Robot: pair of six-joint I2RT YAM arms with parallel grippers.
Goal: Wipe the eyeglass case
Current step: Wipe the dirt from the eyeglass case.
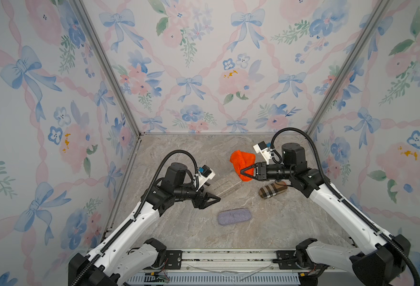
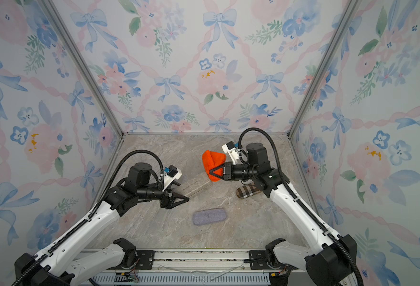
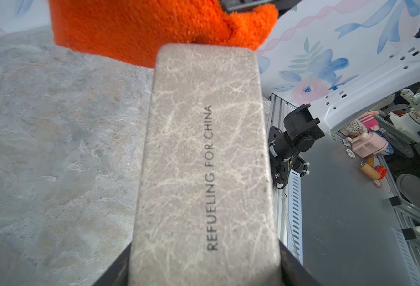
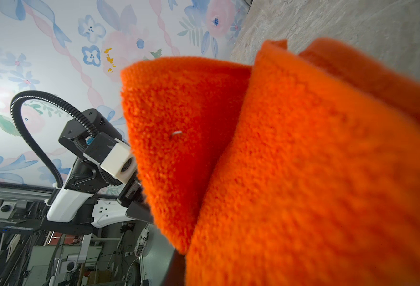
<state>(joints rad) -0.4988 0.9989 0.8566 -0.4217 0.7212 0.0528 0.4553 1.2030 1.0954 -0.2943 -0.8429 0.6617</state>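
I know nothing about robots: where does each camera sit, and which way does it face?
Top views: one two-eyed camera above the arms' bases, looking down at the table; both arms show, left hand gripping the grey case, right hand shut on the orange cloth.
Left wrist: on the left arm, looking along the case toward the cloth; its own fingers and the right arm show.
Right wrist: on the right arm, facing the cloth close up; the left arm shows beyond.
Shared: every view shows the cloth.

Robotics lab test booth: floral-print panels (image 1: pixel 204 62) on aluminium framing (image 1: pixel 105 66), marble-look counter (image 1: pixel 179 153). Beyond the booth, cluttered grey bench (image 3: pixel 340 222), shelves of gear (image 4: pixel 55 260).
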